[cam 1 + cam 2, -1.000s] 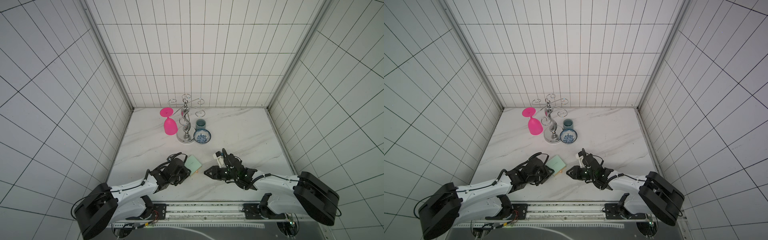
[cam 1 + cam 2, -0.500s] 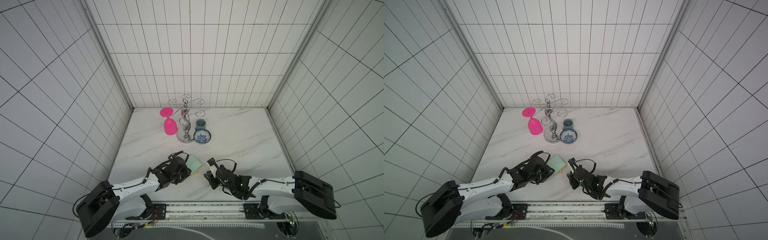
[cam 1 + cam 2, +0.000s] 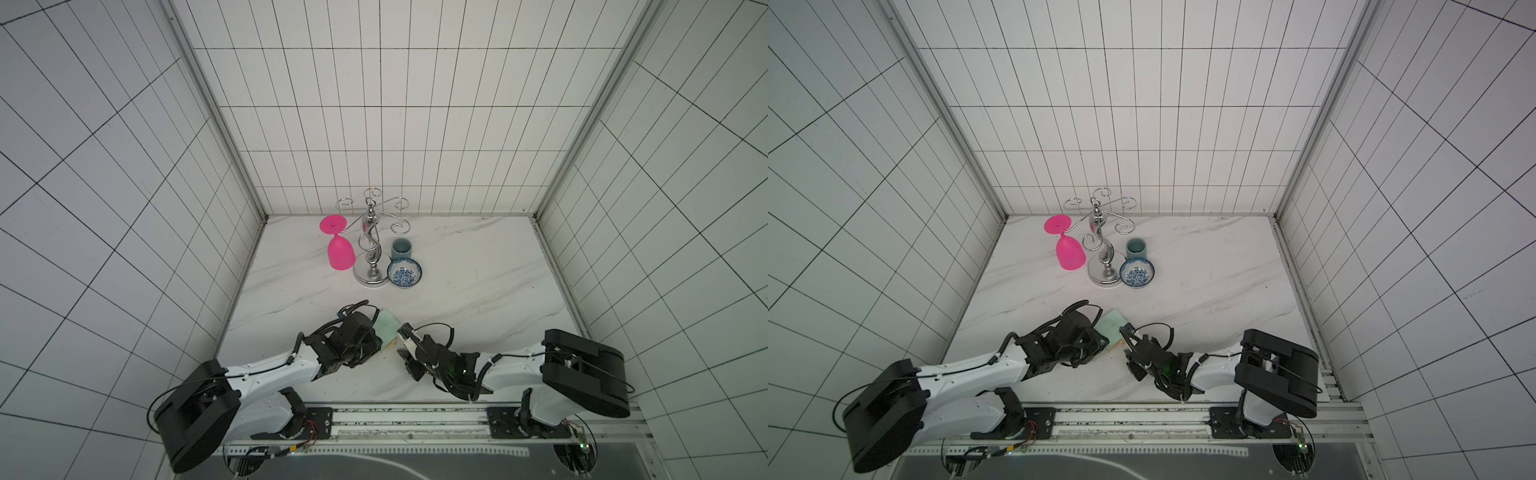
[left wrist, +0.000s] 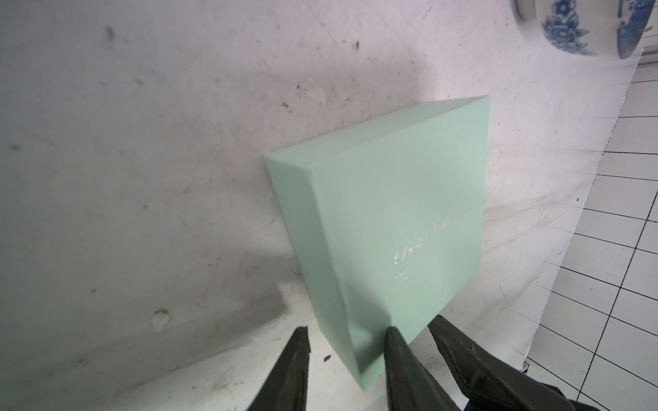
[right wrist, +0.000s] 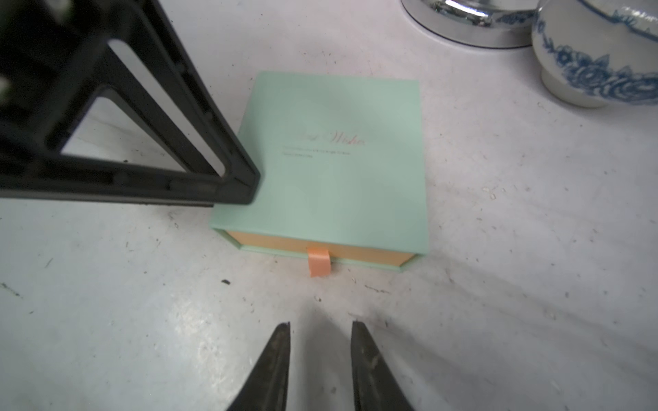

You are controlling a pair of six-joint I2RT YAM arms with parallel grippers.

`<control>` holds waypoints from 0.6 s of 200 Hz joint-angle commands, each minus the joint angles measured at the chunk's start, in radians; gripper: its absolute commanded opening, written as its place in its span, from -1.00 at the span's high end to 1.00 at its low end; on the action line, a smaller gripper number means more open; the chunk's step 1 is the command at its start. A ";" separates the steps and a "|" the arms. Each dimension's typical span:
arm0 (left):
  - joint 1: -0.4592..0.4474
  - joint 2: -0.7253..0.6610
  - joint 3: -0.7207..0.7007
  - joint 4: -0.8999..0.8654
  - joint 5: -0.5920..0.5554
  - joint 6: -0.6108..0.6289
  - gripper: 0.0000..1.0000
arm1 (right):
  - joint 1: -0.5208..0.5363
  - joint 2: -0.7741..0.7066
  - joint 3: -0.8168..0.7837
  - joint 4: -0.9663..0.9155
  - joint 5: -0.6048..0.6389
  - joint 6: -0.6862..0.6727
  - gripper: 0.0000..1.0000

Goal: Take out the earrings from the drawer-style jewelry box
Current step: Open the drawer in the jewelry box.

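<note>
**Box shut, drawer in; one gripper on its corner, the other facing the tab**

The drawer-style jewelry box (image 5: 331, 160) is laid flat, lid up, on the marble table (image 3: 478, 299). In both top views the box (image 3: 386, 330) (image 3: 1112, 324) is seen near the front edge, btwn the two arms. Its tan drawer front (image 5: 277, 243) is pushed in flush w/ the mint sleeve. The orange pull tab (image 5: 318, 261) is draped down onto the table. The earrings are hidden inside the box.

The left gripper (image 4: 347, 331) is set across the box's near corner w/ jaws partly apart. One finger (image 4: 395, 356) is laid on the lid. The other (image 4: 297, 356) is seen on the table side, w/ a strip of table showing btwn it and the side wall. In the right wrist view a fingertip (image 5: 245, 185) is seen against the lid's edge. Whether the box is truly pinched cannot be told; it is perhaps only pressed down.

The right gripper (image 5: 320, 323) is pointed at the pull tab but stops short of it. Its jaws are narrowly parted w/ nothing btwn them.

Well apart, toward the back wall, a chrome stand (image 3: 371, 249) is placed. A pink glass (image 3: 340, 253) is hung upside down from one of its arms. A blue-and-white bowl (image 3: 404, 273) is set just beside the stand's base, and a grey-blue cup (image 3: 401, 248) is set behind the bowl.
</note>
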 commanded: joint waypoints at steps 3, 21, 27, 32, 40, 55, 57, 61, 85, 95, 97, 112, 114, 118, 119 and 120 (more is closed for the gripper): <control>0.002 0.012 0.027 -0.026 -0.018 0.009 0.29 | 0.010 0.041 0.093 0.043 0.002 -0.044 0.36; 0.003 0.020 0.033 -0.029 -0.015 0.015 0.29 | 0.010 0.069 0.113 0.043 0.002 -0.051 0.35; 0.002 0.021 0.035 -0.028 -0.016 0.015 0.29 | 0.010 0.079 0.120 0.043 0.004 -0.052 0.35; 0.002 0.022 0.035 -0.029 -0.015 0.015 0.29 | 0.010 0.085 0.125 0.042 0.006 -0.052 0.35; 0.002 0.023 0.037 -0.030 -0.016 0.017 0.30 | 0.007 0.096 0.130 0.040 0.012 -0.051 0.35; 0.002 0.024 0.036 -0.030 -0.016 0.016 0.30 | -0.001 0.107 0.132 0.033 0.020 -0.036 0.35; 0.002 0.024 0.037 -0.031 -0.015 0.016 0.30 | -0.002 0.109 0.132 0.033 0.021 -0.033 0.35; 0.002 0.024 0.038 -0.032 -0.013 0.018 0.29 | -0.004 0.110 0.130 0.033 0.022 -0.028 0.34; 0.002 0.026 0.038 -0.034 -0.012 0.021 0.30 | -0.012 0.111 0.115 0.043 0.028 -0.011 0.29; 0.002 0.026 0.038 -0.034 -0.012 0.021 0.30 | -0.013 0.117 0.120 0.043 0.031 -0.014 0.27; 0.002 0.026 0.038 -0.034 -0.012 0.022 0.30 | -0.014 0.118 0.120 0.042 0.033 -0.015 0.27; 0.003 0.025 0.038 -0.037 -0.014 0.022 0.31 | -0.019 0.130 0.129 0.037 0.038 -0.015 0.25; 0.002 0.025 0.038 -0.037 -0.016 0.022 0.31 | -0.021 0.132 0.130 0.037 0.039 -0.015 0.25; 0.002 0.024 0.038 -0.038 -0.015 0.022 0.31 | -0.023 0.134 0.133 0.035 0.040 -0.014 0.25; 0.002 0.025 0.038 -0.038 -0.015 0.022 0.31 | -0.024 0.134 0.133 0.035 0.041 -0.014 0.25; 0.002 0.025 0.039 -0.038 -0.016 0.022 0.31 | -0.025 0.134 0.133 0.034 0.042 -0.014 0.25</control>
